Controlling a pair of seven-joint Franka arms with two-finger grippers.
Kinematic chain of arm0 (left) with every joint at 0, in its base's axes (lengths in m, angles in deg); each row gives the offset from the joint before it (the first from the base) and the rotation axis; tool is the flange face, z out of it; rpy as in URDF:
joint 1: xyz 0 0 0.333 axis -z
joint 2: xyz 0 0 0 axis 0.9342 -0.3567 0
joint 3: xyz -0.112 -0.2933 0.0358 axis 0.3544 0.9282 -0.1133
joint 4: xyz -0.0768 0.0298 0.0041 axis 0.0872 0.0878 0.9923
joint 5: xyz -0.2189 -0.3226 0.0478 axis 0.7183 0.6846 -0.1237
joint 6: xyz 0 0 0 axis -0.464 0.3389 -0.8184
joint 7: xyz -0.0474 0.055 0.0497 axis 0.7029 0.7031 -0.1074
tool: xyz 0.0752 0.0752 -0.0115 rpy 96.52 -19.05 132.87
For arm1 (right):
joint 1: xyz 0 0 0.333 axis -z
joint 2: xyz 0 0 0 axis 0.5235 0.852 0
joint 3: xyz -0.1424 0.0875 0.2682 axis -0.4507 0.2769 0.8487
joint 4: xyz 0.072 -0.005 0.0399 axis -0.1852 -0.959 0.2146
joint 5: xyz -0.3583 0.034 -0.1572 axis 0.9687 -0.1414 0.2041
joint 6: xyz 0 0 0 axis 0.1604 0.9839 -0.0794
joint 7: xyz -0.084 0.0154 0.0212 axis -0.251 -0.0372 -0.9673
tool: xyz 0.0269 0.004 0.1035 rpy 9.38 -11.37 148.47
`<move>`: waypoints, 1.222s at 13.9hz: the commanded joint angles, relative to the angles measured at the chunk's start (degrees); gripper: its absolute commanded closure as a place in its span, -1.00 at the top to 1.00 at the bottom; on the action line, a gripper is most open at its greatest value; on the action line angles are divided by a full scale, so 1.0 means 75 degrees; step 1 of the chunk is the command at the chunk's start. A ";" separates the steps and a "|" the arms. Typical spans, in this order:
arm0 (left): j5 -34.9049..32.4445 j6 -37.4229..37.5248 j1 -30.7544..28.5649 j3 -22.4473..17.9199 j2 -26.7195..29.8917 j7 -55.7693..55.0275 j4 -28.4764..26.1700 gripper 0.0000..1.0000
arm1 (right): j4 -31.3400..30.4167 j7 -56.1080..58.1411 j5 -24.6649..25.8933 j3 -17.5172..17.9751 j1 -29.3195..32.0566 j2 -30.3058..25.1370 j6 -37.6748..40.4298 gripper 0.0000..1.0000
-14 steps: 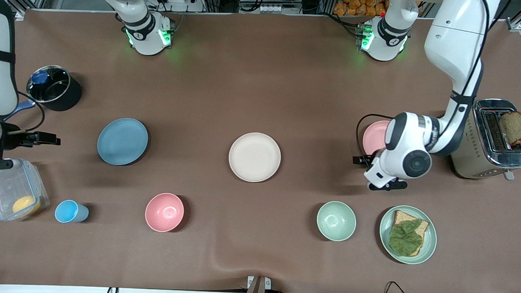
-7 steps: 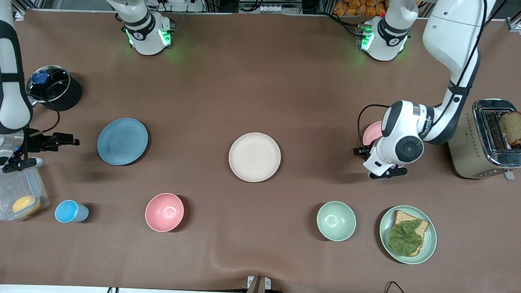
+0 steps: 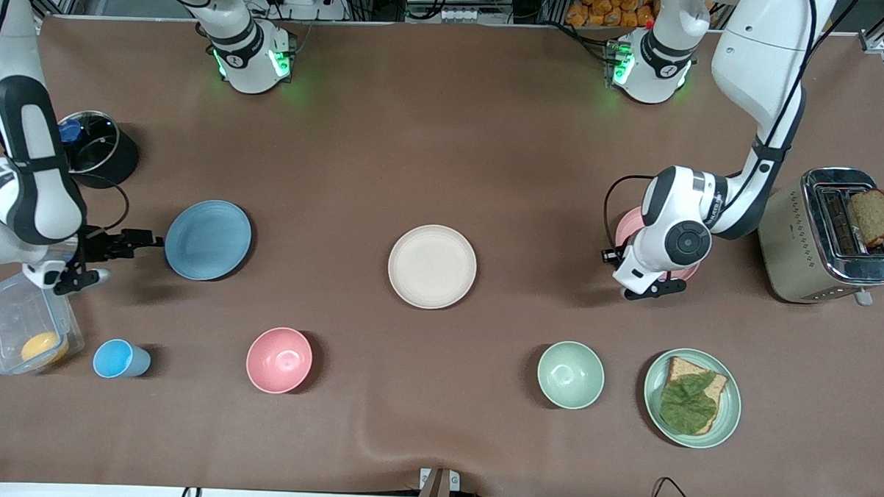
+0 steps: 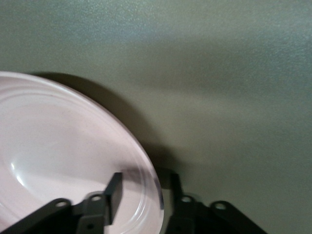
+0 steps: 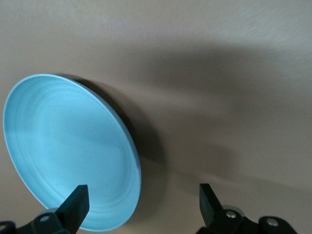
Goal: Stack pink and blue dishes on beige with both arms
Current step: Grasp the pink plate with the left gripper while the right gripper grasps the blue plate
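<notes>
My pink plate (image 4: 58,161) lies flat on the bench (image 3: 446,131) beside the toaster (image 3: 832,240); round, so no long axis. My left hand (image 3: 643,274) straddles its rim, one finger (image 4: 113,195) inside the plate and one outside, and has narrowed since a second ago. My right hand (image 3: 100,258), fingers spread wide, has swung in from the bench's end to the blue plate (image 3: 208,239), still well above the bench by its edge. The beige plate (image 3: 432,266) lies flat, mid-bench, between them.
</notes>
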 commanded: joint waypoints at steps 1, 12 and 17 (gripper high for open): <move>-0.0157 -0.0031 0.0100 -0.0004 0.0070 -0.0333 0.0018 -1.00 | -0.0079 0.0337 -0.0265 0.0088 0.0115 0.0192 -0.0017 1.00; -0.0450 0.3271 0.0695 -0.0016 0.0176 -0.0322 0.3003 -1.00 | -0.0067 0.0326 -0.0406 0.0111 0.0057 0.0368 0.0182 -1.00; -0.0392 0.3356 0.2405 -0.0004 -0.0478 -0.0287 0.4492 -1.00 | 0.0003 0.0303 -0.0558 0.0158 0.0045 0.0357 0.0463 -1.00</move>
